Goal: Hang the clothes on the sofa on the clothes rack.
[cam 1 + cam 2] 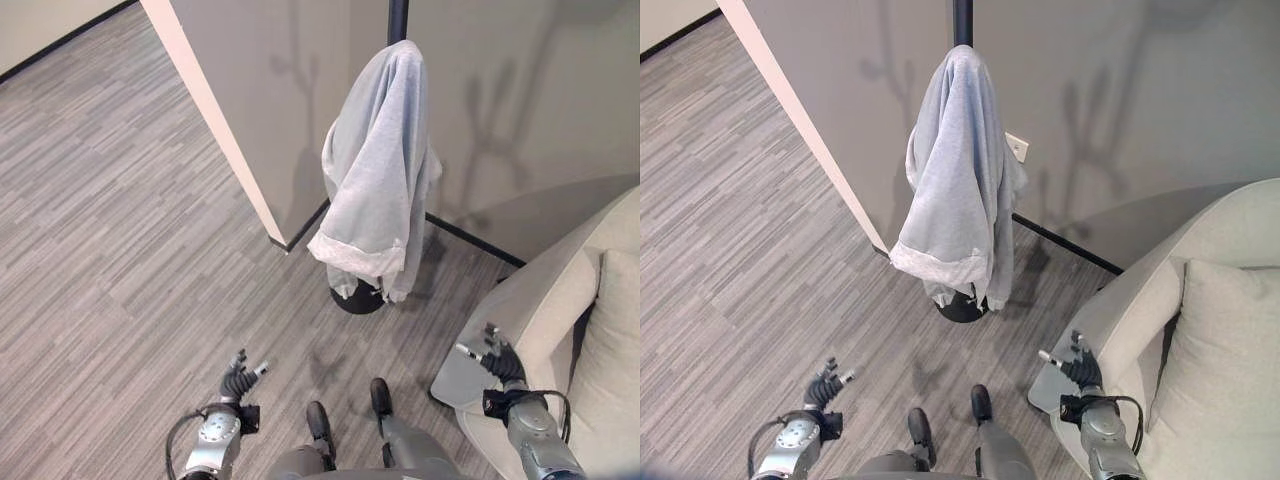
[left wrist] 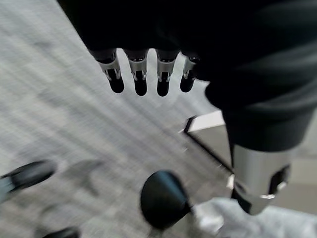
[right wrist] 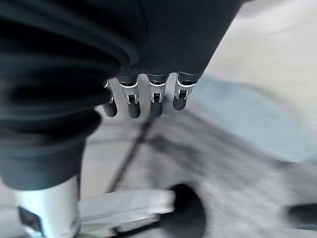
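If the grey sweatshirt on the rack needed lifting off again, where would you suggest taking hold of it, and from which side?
Probably at the top, where the grey sweatshirt bunches over the clothes rack pole: that fold carries its weight, so lifting there should free it. Come from the robot's front, as the wall stands behind. The hem hangs loose, and pulling it might tip the rack. Both the left hand and right hand are open.

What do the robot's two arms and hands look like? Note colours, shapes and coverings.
Both arms are silver-grey metal with rounded joints. The left hand and right hand each have a dark ribbed cover over the wrist and back. Slim silver fingers end in dark rounded tips, set in a row, and the thumb sits apart.
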Controlling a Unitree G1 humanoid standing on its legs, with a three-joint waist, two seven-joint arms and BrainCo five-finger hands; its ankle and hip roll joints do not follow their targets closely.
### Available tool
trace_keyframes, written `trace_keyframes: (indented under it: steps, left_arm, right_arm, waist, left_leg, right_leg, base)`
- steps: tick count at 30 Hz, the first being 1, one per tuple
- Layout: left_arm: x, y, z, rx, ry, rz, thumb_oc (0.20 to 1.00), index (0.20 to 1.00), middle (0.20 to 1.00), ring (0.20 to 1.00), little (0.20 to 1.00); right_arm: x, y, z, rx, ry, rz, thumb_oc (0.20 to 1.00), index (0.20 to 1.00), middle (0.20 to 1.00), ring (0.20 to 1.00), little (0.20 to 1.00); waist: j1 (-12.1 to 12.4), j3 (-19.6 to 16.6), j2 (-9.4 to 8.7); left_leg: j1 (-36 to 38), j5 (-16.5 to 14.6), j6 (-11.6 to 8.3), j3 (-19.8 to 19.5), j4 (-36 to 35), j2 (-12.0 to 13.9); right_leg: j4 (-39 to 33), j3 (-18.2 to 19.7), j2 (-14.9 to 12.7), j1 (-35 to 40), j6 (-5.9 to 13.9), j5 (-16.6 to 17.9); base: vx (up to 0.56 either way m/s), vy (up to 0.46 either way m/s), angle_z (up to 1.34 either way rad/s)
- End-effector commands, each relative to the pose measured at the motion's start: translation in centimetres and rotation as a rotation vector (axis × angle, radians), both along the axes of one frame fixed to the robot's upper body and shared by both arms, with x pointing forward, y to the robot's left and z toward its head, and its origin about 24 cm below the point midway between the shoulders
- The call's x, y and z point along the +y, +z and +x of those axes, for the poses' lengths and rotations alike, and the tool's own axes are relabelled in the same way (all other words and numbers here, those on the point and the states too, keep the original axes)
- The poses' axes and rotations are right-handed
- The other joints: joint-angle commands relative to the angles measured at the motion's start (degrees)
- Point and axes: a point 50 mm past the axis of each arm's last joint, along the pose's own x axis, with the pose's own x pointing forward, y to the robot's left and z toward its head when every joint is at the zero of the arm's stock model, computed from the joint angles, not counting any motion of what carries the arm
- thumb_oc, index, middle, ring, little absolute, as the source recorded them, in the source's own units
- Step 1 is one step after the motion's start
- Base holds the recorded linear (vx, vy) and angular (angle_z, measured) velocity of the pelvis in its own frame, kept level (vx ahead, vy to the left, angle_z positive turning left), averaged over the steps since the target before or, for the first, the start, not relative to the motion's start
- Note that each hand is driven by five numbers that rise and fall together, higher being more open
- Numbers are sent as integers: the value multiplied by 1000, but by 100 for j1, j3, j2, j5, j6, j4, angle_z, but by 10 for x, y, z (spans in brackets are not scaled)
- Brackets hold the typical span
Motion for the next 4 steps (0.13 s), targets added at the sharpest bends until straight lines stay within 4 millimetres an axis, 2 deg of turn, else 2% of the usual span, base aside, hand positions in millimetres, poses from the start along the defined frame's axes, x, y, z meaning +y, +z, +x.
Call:
trace_keyframes:
  steps: [1, 2, 3, 4]
  left_arm:
    - [7, 13, 29, -69, -37, 32, 1000, 1000, 1000, 1000, 1000]
    - [7, 13, 29, -69, -37, 32, 1000, 1000, 1000, 1000, 1000]
    - [8, 10, 28, -40, -52, 41, 1000, 1000, 1000, 1000, 1000]
    - [8, 10, 28, -41, -52, 41, 1000, 1000, 1000, 1000, 1000]
  right_arm:
    - [0, -5, 6, 16, -70, 37, 1000, 1000, 1000, 1000, 1000]
    - [0, -5, 6, 16, -70, 38, 1000, 1000, 1000, 1000, 1000]
    - [1, -23, -7, 136, -86, 30, 1000, 1000, 1000, 1000, 1000]
    - [1, -23, -7, 136, -86, 30, 1000, 1000, 1000, 1000, 1000]
  waist:
    - [79, -57, -78]
    - [79, -56, -78]
    - [101, -82, -91]
    - [101, -80, -92]
  left_leg:
    - [394, -343, -291, 264, 47, -56]
    - [393, -343, -291, 264, 47, -56]
    - [395, -350, -292, 263, 47, -55]
    - [396, -350, -292, 264, 47, -56]
  right_leg:
    - [281, -78, -133, 432, 580, -606]
    - [281, -78, -133, 431, 580, -607]
    - [268, -85, -140, 440, 581, -607]
    - [267, -85, -140, 441, 582, -607]
  base:
    - [0, 0, 0]
    - [0, 0, 0]
    - [0, 0, 0]
    - [-31, 15, 1]
